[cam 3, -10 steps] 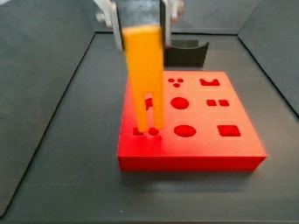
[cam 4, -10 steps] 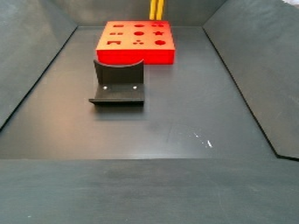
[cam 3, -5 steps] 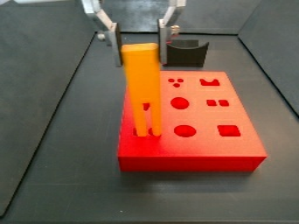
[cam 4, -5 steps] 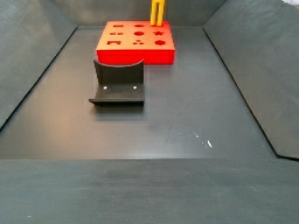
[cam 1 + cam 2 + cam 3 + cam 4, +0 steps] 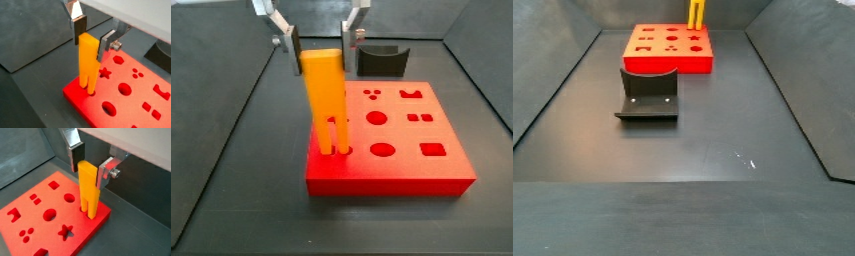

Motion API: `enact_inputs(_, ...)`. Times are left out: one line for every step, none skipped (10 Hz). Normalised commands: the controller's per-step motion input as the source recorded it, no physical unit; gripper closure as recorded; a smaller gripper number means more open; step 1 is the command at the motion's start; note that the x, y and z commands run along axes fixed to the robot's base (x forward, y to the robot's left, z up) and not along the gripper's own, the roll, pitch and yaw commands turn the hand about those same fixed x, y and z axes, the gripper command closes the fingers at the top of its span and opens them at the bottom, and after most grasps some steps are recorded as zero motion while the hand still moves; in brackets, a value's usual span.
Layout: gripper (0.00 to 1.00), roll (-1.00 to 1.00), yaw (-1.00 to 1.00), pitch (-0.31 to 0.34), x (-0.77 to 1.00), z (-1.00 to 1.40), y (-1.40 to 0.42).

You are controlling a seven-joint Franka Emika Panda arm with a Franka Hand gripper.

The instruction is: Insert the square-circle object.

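Gripper: your gripper point(image 5: 311, 33) is at the top of the square-circle object point(image 5: 326, 100), fingers closed and gripping it; in both wrist views the plates are flanking the block's upper end with no clear gap on either side.

Fingers: you're looking at one silver finger point(image 5: 79, 25) with its dark pad on one face of the block and its partner on the opposite face, both pressing in.

Square-circle object: the orange-yellow block point(image 5: 89, 188) is held upright by the gripper, its two prongs going down into holes at a corner of the red board point(image 5: 40, 230). It's staying up because the gripper is holding it, I'd say.

Depth: you can't tell from these views whether the prongs are fully bottomed; most of the block is showing above the board.

Red board: it's lying flat on the dark floor, its other shaped holes all unfilled.

Holder: the dark grey curved holder point(image 5: 648, 94) is sitting empty just in front of the board in a side view.

Progress: you're looking at an insertion that isn't done yet.
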Motion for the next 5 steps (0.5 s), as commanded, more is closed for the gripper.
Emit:
enact_inputs(1.0,0.13,0.0,0.0,0.45,-0.23,-0.19)
enact_inputs(1.0,0.13,0.0,0.0,0.39,-0.23,-0.14)
enact_inputs(1.0,0.17,0.0,0.001,0.0,-0.21,-0.01)
enact_inputs(1.0,0.22,0.0,0.037,-0.04,-0.03,0.0)
enact_inputs(1.0,0.0,0.0,0.0,0.0,-0.02,0.0)
